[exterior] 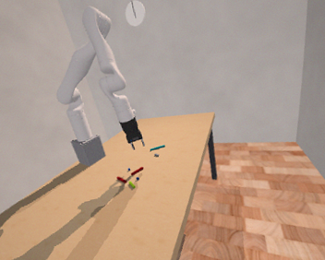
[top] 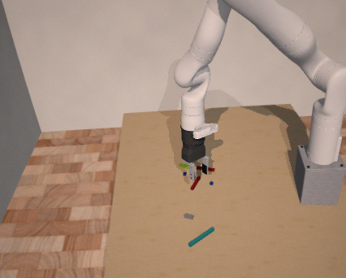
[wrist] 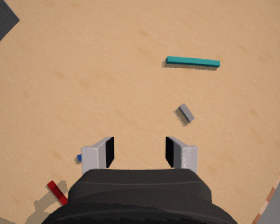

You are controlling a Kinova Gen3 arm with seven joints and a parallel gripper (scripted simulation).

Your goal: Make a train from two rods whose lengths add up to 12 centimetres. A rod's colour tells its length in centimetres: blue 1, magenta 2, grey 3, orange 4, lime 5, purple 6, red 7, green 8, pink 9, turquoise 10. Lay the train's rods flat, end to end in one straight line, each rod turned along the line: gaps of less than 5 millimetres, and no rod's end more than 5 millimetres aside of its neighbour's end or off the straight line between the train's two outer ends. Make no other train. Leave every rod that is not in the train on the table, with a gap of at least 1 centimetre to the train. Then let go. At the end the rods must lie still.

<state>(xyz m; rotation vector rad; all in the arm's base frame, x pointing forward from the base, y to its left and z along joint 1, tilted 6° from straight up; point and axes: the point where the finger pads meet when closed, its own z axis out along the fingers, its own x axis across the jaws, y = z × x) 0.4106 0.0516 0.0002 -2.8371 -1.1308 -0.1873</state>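
Observation:
My gripper [top: 199,172] [exterior: 137,146] [wrist: 139,147] is open and empty, hanging above the table. In the wrist view a turquoise rod [wrist: 193,62] [top: 201,236] [exterior: 157,148] lies ahead of the fingers, and a short grey rod [wrist: 184,113] [top: 188,216] [exterior: 157,155] lies nearer, just off the right finger. Behind the gripper is a cluster: a red rod [top: 196,183] [exterior: 137,171] [wrist: 56,192], a second red rod [top: 211,169] [exterior: 122,179], a lime rod [top: 183,165] [exterior: 132,184] and two small blue rods [top: 211,183] [top: 184,173] [wrist: 79,157]. In the top view the gripper partly hides this cluster.
The wooden table [top: 252,228] [exterior: 77,247] carries the arm's grey base [top: 318,180] [exterior: 88,150] at one side. The table's edge runs well away from the turquoise rod, with the wood floor [top: 61,195] [exterior: 282,211] beyond.

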